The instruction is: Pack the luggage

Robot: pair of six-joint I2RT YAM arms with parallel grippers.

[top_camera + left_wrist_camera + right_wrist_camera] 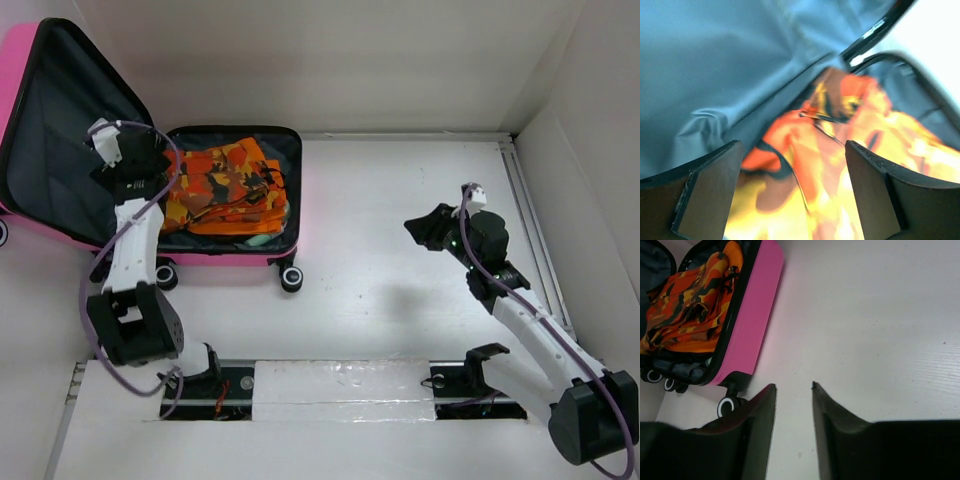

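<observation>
From my station I see the luggage (230, 257) lying open at the far left of the counter (400, 200). Its pink lid is propped up and leaning off to the left, with the dark lining facing my top camera. The base lies flat beside the lid, wheels (291, 279) toward the arms. An orange camouflage-print garment (225, 185) fills most of the base.

My left claw (165, 170) hangs inside the luggage, over the hinge end of the base, right at the left edge of the garment. In the left wrist view the left claw (794, 150) is released: both fingers (710, 195) stand wide apart with nothing between them. The garment (840, 130) is just below and the grey lining (715, 60) rises behind it. I cannot tell whether the tips touch the cloth.

My right claw (418, 228) hovers over bare counter right of centre, well apart from the luggage. Through its wrist camera the right claw (794, 387) shows a narrow gap and holds nothing. The luggage (752, 320) is off to the upper left, glossy pink side wall facing it, with one wheel (726, 405) near the left finger.

I cannot make out any lettering or label on the shell or the cloth.
</observation>
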